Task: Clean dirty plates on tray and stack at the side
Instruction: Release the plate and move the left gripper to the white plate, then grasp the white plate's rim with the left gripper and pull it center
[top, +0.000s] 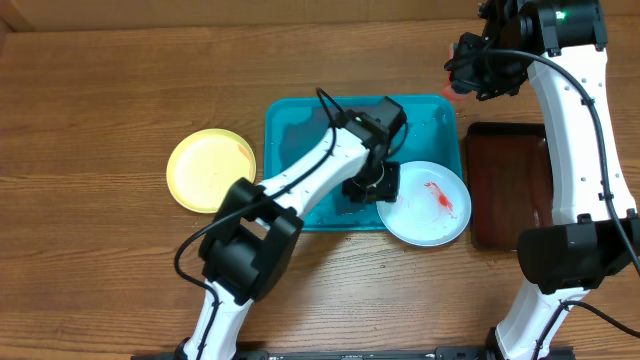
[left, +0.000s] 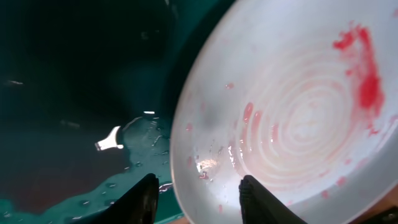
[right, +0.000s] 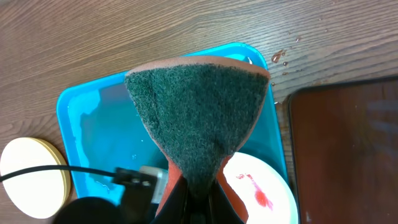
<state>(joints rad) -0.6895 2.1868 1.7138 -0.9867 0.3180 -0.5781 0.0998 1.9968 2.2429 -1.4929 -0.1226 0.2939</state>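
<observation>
Lab bench, wooden table (top: 90, 80), robot arms (top: 300, 180)

From overhead, the left arm (top: 305, 172) covers the middle of the turquoise tray (top: 290, 130), and the left hand (top: 372, 186) hides part of the rim of the sauce-smeared white plate (top: 430, 212). In the left wrist view that plate runs off the top, right and bottom edges.
</observation>
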